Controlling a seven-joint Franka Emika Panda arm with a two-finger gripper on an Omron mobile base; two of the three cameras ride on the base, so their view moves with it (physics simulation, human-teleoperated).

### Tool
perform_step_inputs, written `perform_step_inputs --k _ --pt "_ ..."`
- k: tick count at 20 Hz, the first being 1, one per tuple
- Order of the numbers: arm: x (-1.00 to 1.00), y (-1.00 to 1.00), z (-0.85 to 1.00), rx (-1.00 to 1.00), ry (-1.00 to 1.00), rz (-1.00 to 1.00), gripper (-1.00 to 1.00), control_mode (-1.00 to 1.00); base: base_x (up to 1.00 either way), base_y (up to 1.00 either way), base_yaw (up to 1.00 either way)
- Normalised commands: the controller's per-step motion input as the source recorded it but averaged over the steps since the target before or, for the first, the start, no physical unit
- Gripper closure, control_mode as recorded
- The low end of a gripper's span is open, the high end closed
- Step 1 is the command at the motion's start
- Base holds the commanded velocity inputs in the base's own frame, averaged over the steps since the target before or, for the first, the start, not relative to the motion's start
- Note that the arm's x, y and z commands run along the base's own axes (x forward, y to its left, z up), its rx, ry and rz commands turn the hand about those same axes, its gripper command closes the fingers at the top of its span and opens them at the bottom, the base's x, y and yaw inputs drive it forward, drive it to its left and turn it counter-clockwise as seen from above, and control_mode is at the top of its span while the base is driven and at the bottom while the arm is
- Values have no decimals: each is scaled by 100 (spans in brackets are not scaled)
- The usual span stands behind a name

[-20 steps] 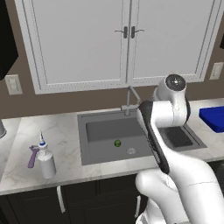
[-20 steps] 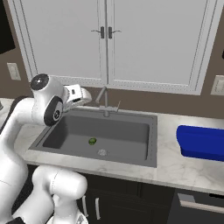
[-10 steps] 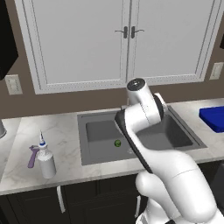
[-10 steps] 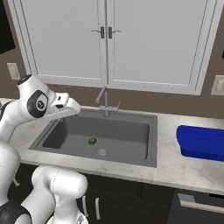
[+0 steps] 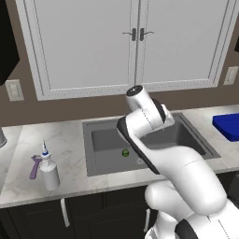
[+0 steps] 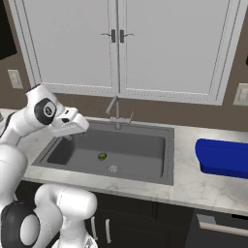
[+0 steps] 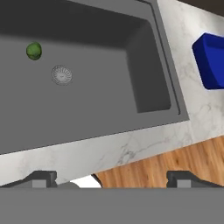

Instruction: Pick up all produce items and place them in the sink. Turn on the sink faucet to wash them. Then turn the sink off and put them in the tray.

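One lime [image 6: 102, 156] is the only produce that I can see, and it lies already on the floor of the sink [image 6: 145, 145], just beside the round silver drain [image 6: 113, 168] and not touching it. So the first part of the task looks finished, in my judgement.

The gripper [image 7: 111, 177] is wide open and holds nothing; in the hand view its two dark tips stand far apart, above the front counter edge and the wooden floor. In the right base view the hand hangs over the left rim of the basin, well apart from the faucet [image 6: 114, 109], which stands behind the sink under the cabinets.

I see no water coming from the spout, so I judge that the washing is not yet started. What is left: to push the small lever of the faucet, to let the water run over the fruit, to close it again, then to take the lime out and bring it to the blue tray [image 6: 224, 157], which rests on the counter to the right of the sink. Most of the work is therefore still to do.

On the counter left of the basin stand a white spray bottle [image 5: 48, 171] and a purple tool [image 5: 34, 167]; these are not produce and should stay there.
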Motion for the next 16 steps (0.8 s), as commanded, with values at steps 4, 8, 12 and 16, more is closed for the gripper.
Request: perform_step_inputs --k 4,8,12,16 --pt "1 0 -27 2 0 -8 -100 -100 0 0 0" --pt "5 2 -33 3 -3 -6 -100 -100 0 0 0" --pt "8 0 -30 6 -1 -3 -100 -100 0 0 0" --pt "13 0 -28 7 0 -2 -100 -100 0 0 0"
